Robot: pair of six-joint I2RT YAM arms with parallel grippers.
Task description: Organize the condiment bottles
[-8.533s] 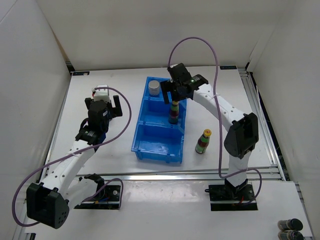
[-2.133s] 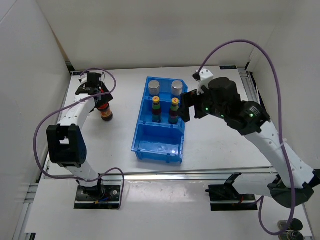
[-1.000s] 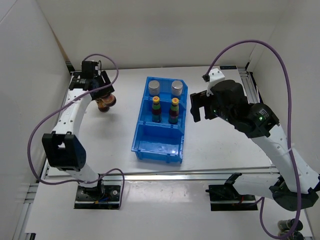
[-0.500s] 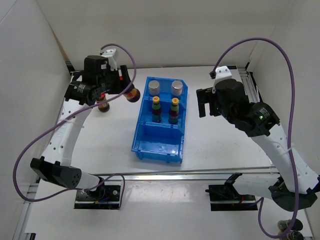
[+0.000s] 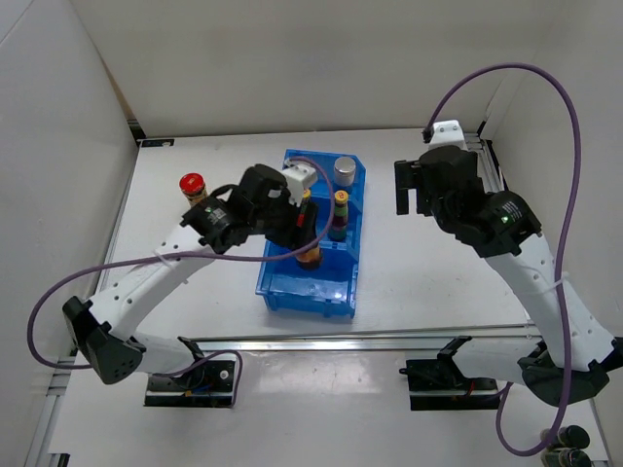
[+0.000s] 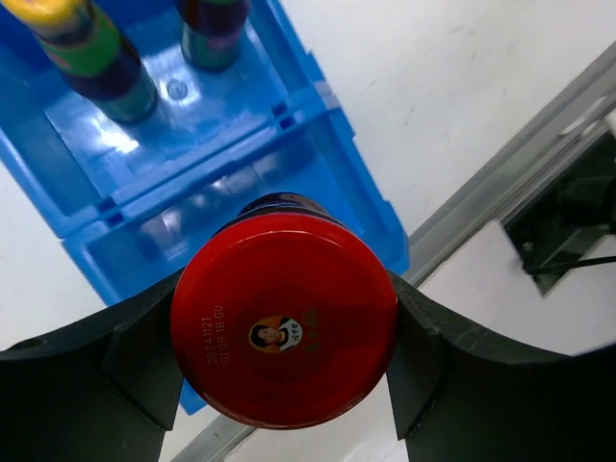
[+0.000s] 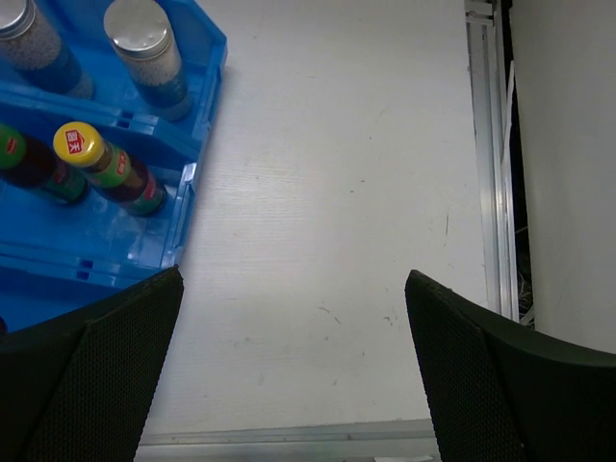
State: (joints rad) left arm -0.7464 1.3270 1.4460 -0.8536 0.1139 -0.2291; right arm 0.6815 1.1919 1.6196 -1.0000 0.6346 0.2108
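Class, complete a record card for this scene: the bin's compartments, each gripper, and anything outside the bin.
bin: blue, three compartments
far compartment: two silver-capped bottles
middle compartment: two yellow-capped bottles
near compartment: no bottle standing inside
left gripper: shut on red-capped bottle, over near compartment
right gripper: open, over table right of bin
outside bin: second red-capped bottle, on table left of bin

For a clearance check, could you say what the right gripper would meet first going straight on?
The right gripper would likely reach the bare white tabletop beside the blue plastic bin; nothing else shows ahead.
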